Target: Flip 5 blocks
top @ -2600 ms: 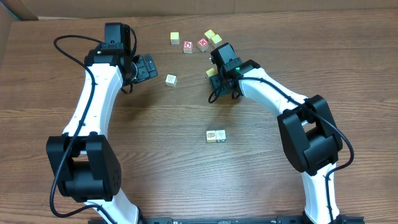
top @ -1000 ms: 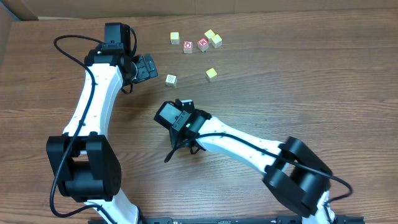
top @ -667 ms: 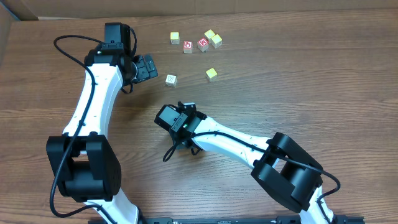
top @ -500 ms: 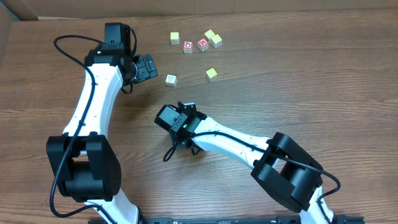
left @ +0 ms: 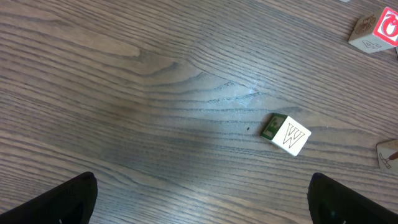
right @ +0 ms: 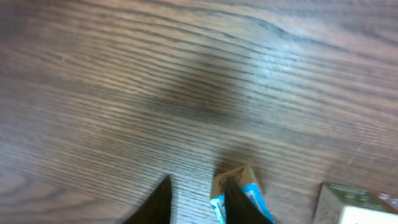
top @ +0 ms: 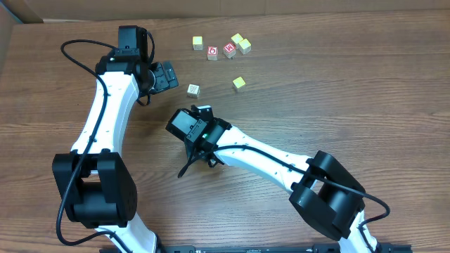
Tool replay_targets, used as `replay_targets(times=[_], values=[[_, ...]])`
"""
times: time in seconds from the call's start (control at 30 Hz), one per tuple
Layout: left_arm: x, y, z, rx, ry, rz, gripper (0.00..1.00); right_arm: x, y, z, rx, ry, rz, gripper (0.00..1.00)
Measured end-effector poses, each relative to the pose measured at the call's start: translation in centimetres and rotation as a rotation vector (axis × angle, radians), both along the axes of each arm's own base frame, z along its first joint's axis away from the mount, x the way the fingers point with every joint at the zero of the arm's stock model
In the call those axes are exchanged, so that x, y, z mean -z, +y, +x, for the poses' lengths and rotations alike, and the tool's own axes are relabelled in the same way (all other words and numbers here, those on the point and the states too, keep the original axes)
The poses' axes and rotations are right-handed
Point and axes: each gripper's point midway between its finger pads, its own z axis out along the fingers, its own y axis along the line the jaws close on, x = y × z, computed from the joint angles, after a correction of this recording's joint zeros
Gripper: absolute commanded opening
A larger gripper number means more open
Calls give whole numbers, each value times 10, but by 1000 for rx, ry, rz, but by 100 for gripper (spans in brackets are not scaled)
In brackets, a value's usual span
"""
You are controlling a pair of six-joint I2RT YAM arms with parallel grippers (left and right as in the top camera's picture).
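A tilted block with a blue printed face lies on the table below one finger of my right gripper. The jaws stand almost closed with only bare wood between them. A second block with a green top lies to its right. Overhead, my right gripper is at mid-table and the arm hides both of these blocks. A W-printed block lies ahead of my open, empty left gripper. A yellow block sits alone further right.
At the far edge, two red-faced cubes sit among a yellow block and two pale ones. The right arm's cable runs along the arm. The table's far edge is just behind the cluster.
My right wrist has shifted up and to the left over the last half second. The left arm and the far blocks have not moved.
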Motion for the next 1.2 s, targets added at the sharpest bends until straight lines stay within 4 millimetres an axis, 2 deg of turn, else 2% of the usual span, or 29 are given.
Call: replay_targets(times=[0.23, 0.43, 0.67, 0.93, 1.2], values=[[0, 0, 0, 0, 0, 0, 100, 3, 18, -14, -40, -17, 31, 7], [0, 0, 0, 0, 0, 0, 100, 13, 19, -26, -61, -7, 17, 6], [0, 0, 0, 0, 0, 0, 100, 28, 4, -29, -51, -2, -33, 6], [0, 0, 0, 0, 0, 0, 100, 30, -16, -20, -16, -2, -91, 6], [0, 0, 0, 0, 0, 0, 100, 30, -22, -18, -6, -1, -107, 6]])
